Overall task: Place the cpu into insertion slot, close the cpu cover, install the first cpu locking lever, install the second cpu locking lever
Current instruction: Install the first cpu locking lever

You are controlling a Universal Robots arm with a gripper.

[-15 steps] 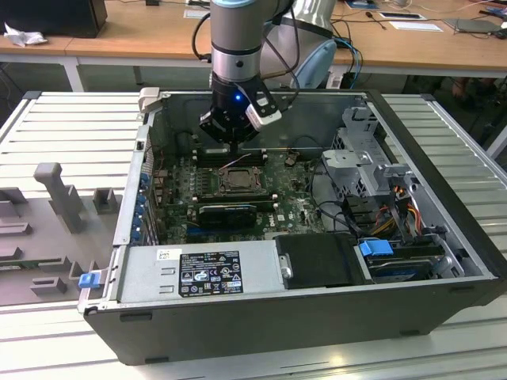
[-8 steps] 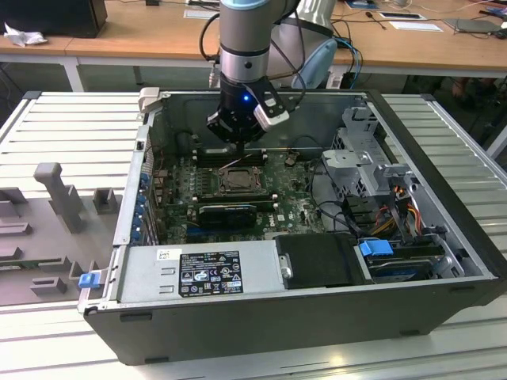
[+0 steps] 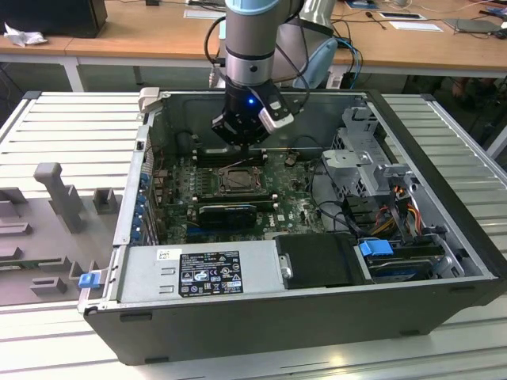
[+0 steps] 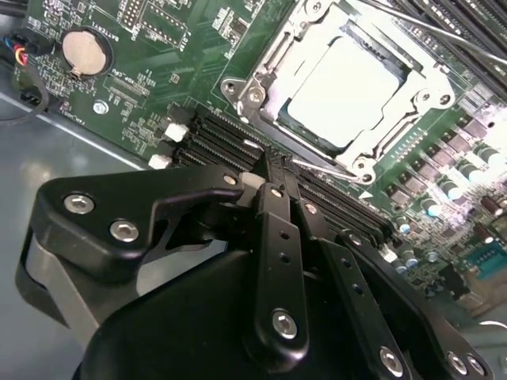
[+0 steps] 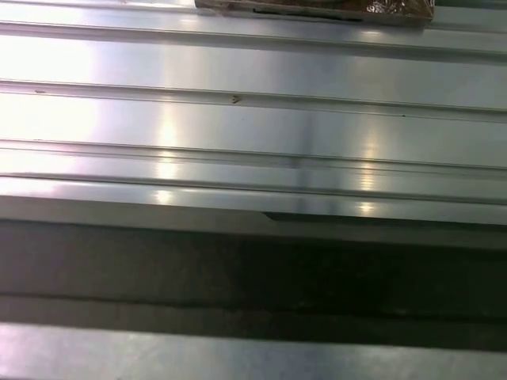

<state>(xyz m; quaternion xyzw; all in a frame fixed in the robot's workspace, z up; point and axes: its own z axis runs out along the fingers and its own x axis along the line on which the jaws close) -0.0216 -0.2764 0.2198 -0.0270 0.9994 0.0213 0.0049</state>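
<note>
An open computer case (image 3: 444, 237) is seen lying on its side on a ribbed metal table (image 3: 71, 119) in the exterior view, with the green motherboard (image 3: 293, 210) exposed inside it. The arm (image 3: 252, 39) is lowered into the case near its far wall, and the gripper (image 3: 242, 141) is held just above the board, at the far edge of the insertion slot (image 3: 236, 180).

In the second wrist view the gripper (image 4: 279, 162) is seen from behind, and its two black fingers (image 4: 273, 237) are pressed together, side by side, with nothing pinched between them. Their tips are placed over the long black memory slots (image 4: 230, 142) that run along the socket's near edge, close to a thin metal locking lever (image 4: 321, 168) lying beside that edge; whether the tips touch it cannot be told.

The cpu (image 4: 352, 83) is seated in the insertion slot (image 4: 364, 166), its pale face turned up and brightly lit. The cpu cover (image 4: 277, 59) is lowered flat around it, so that the chip shows through the cut-out middle of the silver frame. A second thin lever (image 4: 420, 28) is seen along the socket's far side. A round coin battery (image 4: 85, 51) is set on the board well apart from the socket, toward a corner of the board.

In the first wrist view the ribbed metal surface (image 5: 253, 119) and a dark edge (image 5: 253, 269) below it are shown.
</note>
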